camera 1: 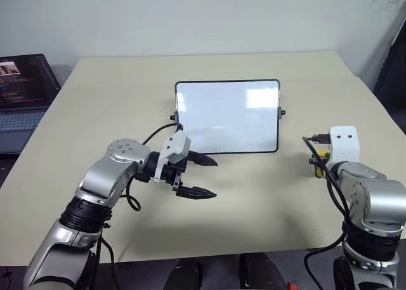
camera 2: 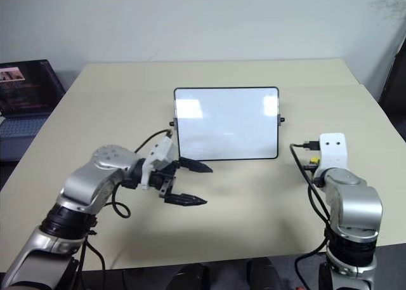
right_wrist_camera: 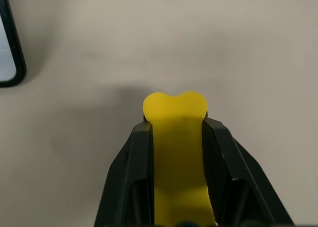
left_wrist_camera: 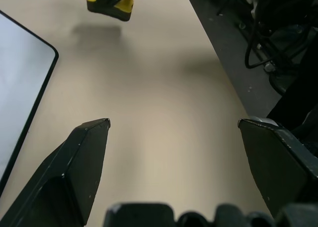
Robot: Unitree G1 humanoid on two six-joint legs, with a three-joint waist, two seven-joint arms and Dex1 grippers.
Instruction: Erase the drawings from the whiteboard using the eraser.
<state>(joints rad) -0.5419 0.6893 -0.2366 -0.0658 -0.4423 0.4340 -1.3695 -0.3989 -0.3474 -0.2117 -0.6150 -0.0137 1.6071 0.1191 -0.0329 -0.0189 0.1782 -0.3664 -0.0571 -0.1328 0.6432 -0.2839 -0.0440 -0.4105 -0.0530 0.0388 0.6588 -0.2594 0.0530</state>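
The right gripper (right_wrist_camera: 175,127) has its two matte black fingers clamped on the sides of the eraser (right_wrist_camera: 175,137), a smooth yellow block whose rounded, two-lobed end sticks out past the fingertips above the bare beige table (camera 1: 254,195). The whiteboard (camera 1: 228,115), a glossy white rectangle in a thin black round-cornered frame with small side knobs, stands on the table, apart from the eraser on its left, its surface looking clean. The left gripper (camera 1: 200,176) hovers just beside the board's near left corner, its tapered black fingers spread wide around nothing.
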